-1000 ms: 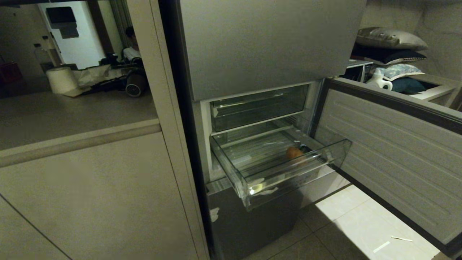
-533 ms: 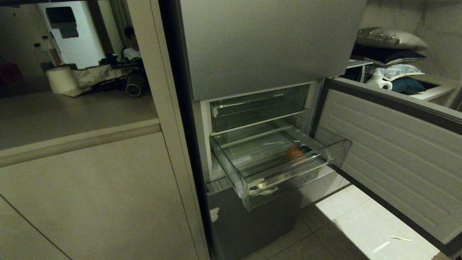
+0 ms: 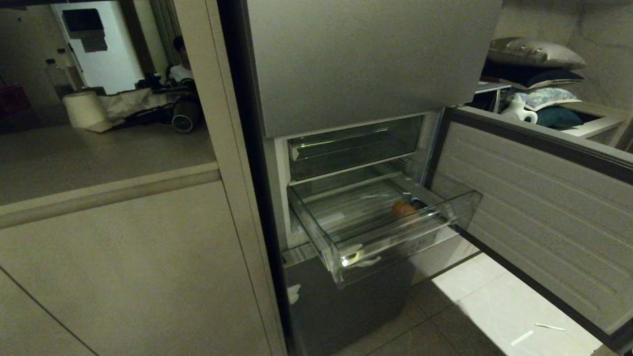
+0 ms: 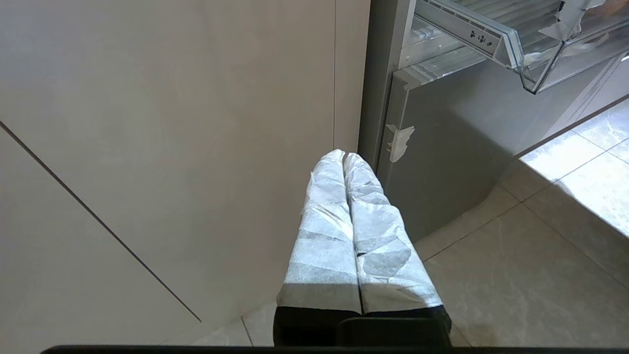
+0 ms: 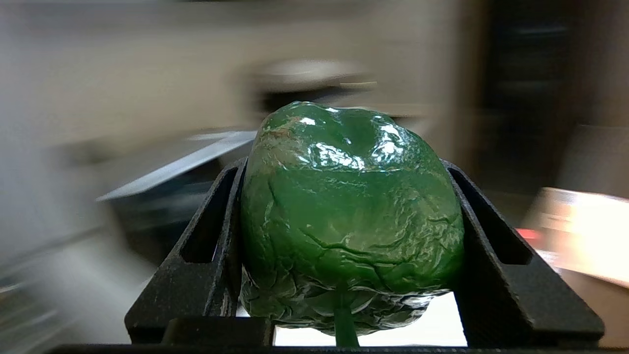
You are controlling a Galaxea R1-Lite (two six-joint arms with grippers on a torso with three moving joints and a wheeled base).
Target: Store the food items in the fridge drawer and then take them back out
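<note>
Closest, in the right wrist view: one right gripper [image 5: 344,177], two black fingers [image 5: 211,236] clamped on the sides of one glossy green bell pepper [image 5: 349,221], wrinkled, stem toward the camera. Background streaked with blur; nothing behind it readable. Arm outside the head view.

In the left wrist view: one left gripper [image 4: 344,157], two fingers wrapped in white paper-like covering [image 4: 324,231], pressed together with no gap, holding nothing. Hanging low beside a beige cabinet panel [image 4: 172,123], near the grey lower fridge door [image 4: 442,142], above the tiled floor [image 4: 516,275]. One scrap of whitish tape [image 4: 400,142] on the edge of that grey door. Also outside the head view.

Farther off, in the head view: one fridge drawer [image 3: 395,242], clear plastic, pulled out of the fridge, ribbed bottom, whitish tape scraps at its front left corner. Inside it, one small round orange-brown fruit [image 3: 404,209], lying toward the right side, near the front wall. One dark small thing just beside the fruit, too unclear to name. Above the drawer, one clear bin [image 3: 353,146], pushed in. Above that, one large grey fridge door panel [image 3: 366,59], closed. To the right, one open fridge door [image 3: 534,207], ribbed inner face showing. Two small pale strips [image 3: 523,338] on the floor tiles.

Farthest: stacked cushions [image 3: 536,52] and one white jug [image 3: 519,111] beyond the open door; at far left, one seated person [image 3: 179,62] and one roll of white paper [image 3: 85,109].
</note>
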